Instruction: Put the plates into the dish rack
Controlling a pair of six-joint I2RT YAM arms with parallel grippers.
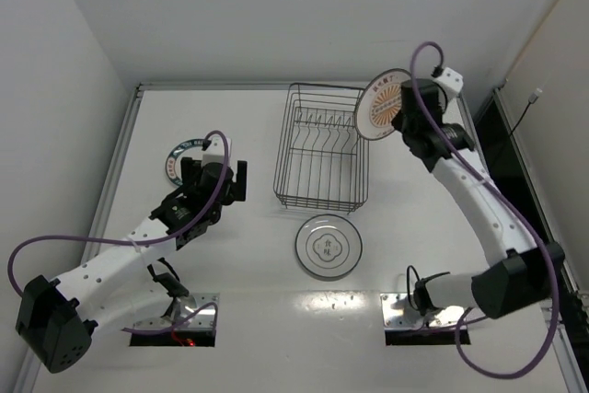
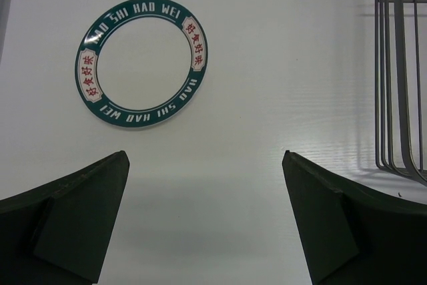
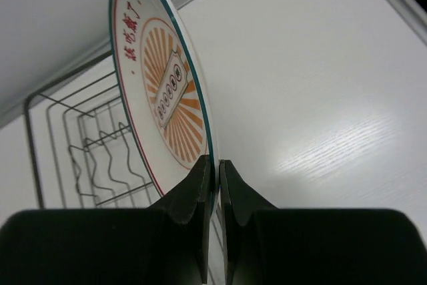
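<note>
My right gripper is shut on the rim of the orange-patterned plate and holds it on edge in the air above the right side of the dish rack; the plate also shows in the top view. The rack of dark wire stands empty at the table's middle. The dark-green-rimmed plate lies flat at the left. My left gripper is open and empty just short of it, above the table. The white plate with a grey ring lies flat in front of the rack.
The rack's wire side is at the right edge of the left wrist view. White walls close the table at the back and sides. Purple cables trail from both arms.
</note>
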